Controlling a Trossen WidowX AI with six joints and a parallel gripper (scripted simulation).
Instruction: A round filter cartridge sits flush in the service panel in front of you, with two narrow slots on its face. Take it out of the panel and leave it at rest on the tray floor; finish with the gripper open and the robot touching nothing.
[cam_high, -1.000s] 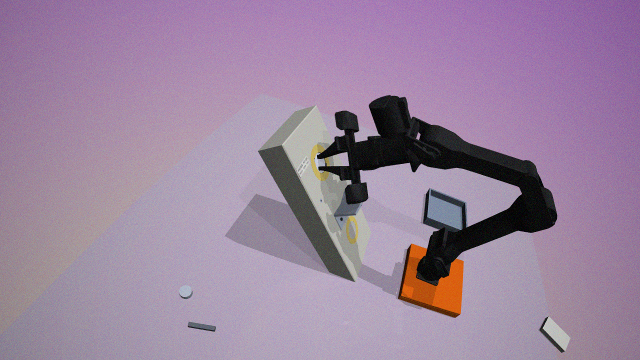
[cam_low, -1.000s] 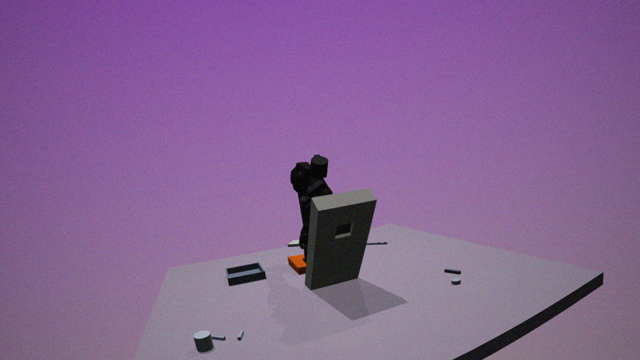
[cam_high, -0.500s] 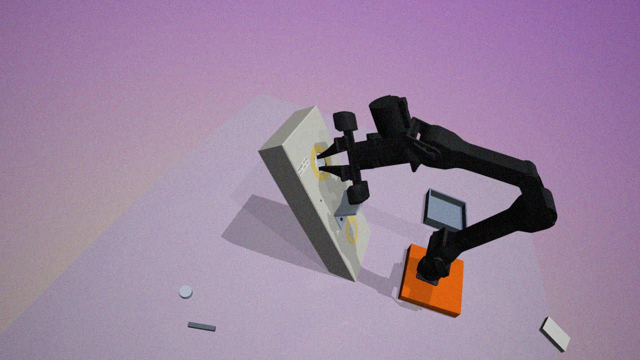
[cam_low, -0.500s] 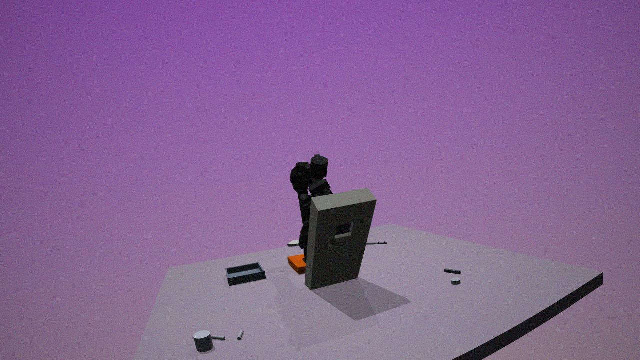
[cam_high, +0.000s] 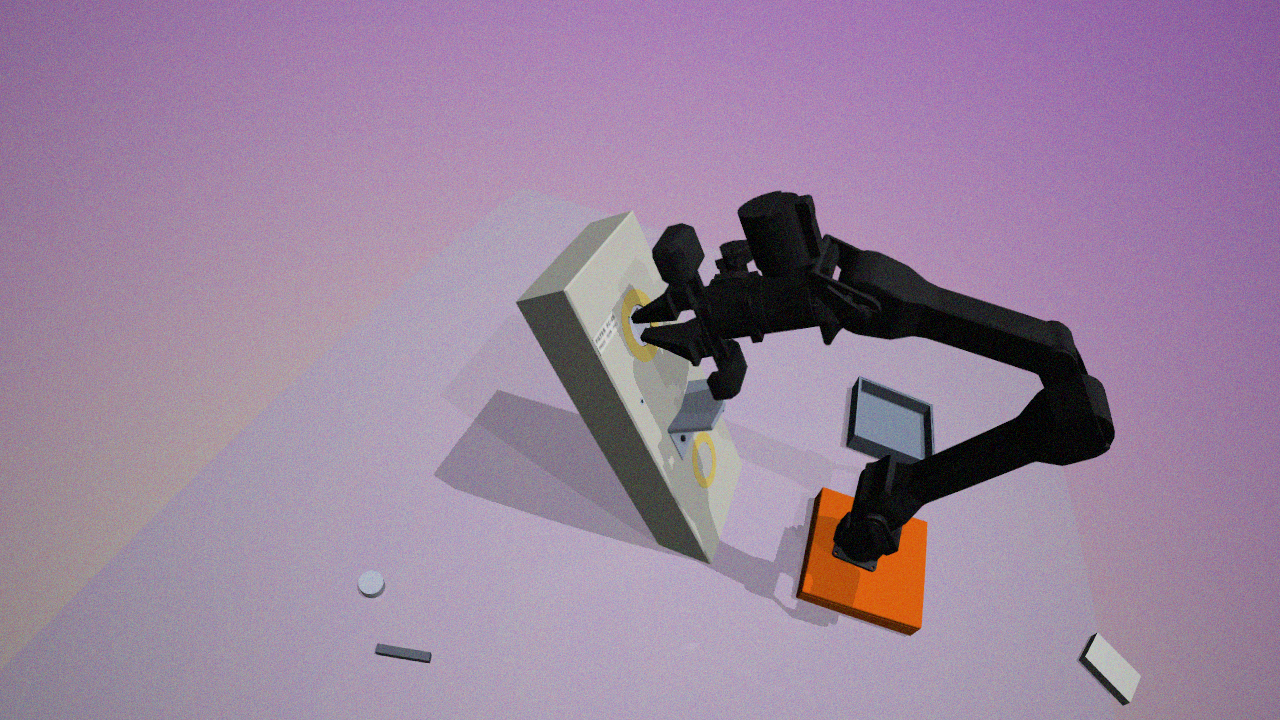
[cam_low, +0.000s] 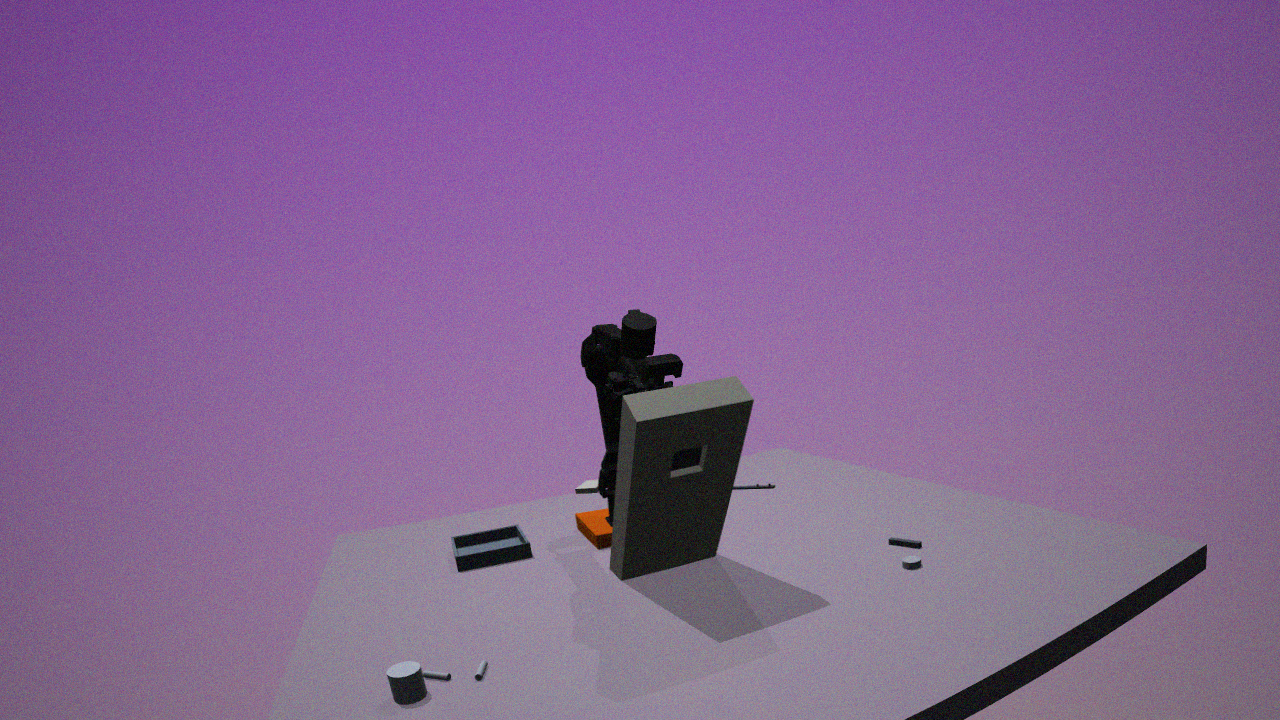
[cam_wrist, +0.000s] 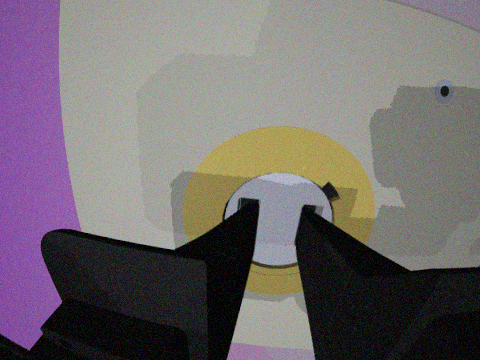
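The round pale filter cartridge (cam_wrist: 278, 230) sits in the tilted service panel (cam_high: 617, 420) (cam_low: 675, 528), inside a yellow ring (cam_wrist: 280, 145) (cam_high: 640, 353). Its two dark slots show in the wrist view, with a fingertip at each. My gripper (cam_wrist: 276, 214) (cam_high: 639, 327) is shut on the cartridge, its fingers a little apart with the slotted face between them. A dark notch (cam_wrist: 330, 191) shows at the cartridge's upper right edge. How deep the fingertips sit in the slots is hidden. The grey tray (cam_high: 890, 419) (cam_low: 492, 548) stands on the table beside the orange base.
A grey bracket (cam_high: 698, 407) juts from the panel below my gripper, near a second yellow ring (cam_high: 704, 460). The orange base block (cam_high: 895, 591) (cam_low: 592, 528) carries the arm. A small disc (cam_high: 370, 583), a dark bar (cam_high: 402, 653) and a white block (cam_high: 1110, 668) lie farther out.
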